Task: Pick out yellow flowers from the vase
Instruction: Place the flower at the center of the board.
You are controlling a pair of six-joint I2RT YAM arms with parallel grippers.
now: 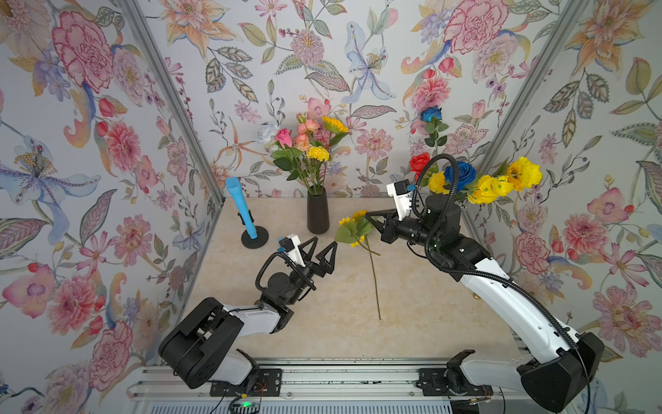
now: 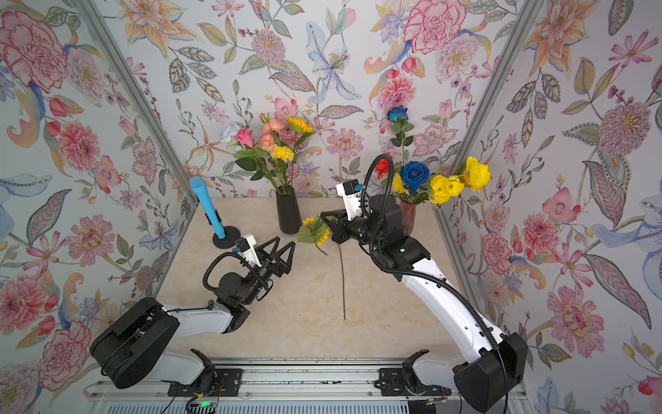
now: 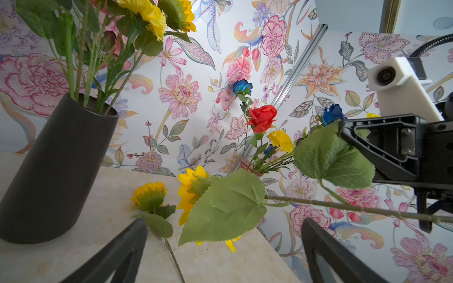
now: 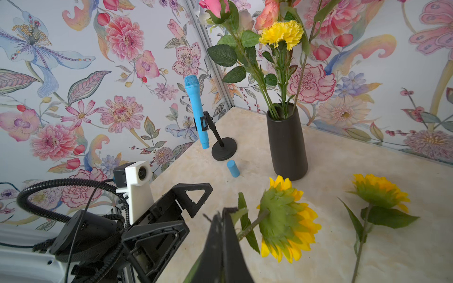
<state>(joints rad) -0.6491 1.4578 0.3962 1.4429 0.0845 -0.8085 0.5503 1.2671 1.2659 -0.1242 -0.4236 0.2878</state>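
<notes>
Tabletop [image 1: 322, 333] carries the black vase [image 1: 318, 215], where we note two yellow blooms [image 1: 317, 153] standing among pink roses [image 1: 283, 138]. Left gripper [image 1: 325, 242] is spread wide and empty, near the vase. Right gripper [image 4: 224, 215] is pressed together on the stem of a sunflower [image 4: 286, 220], whose head sits just beyond its fingertips. A second sunflower [image 4: 380, 191] lies flat on the tabletop beside the first.
</notes>
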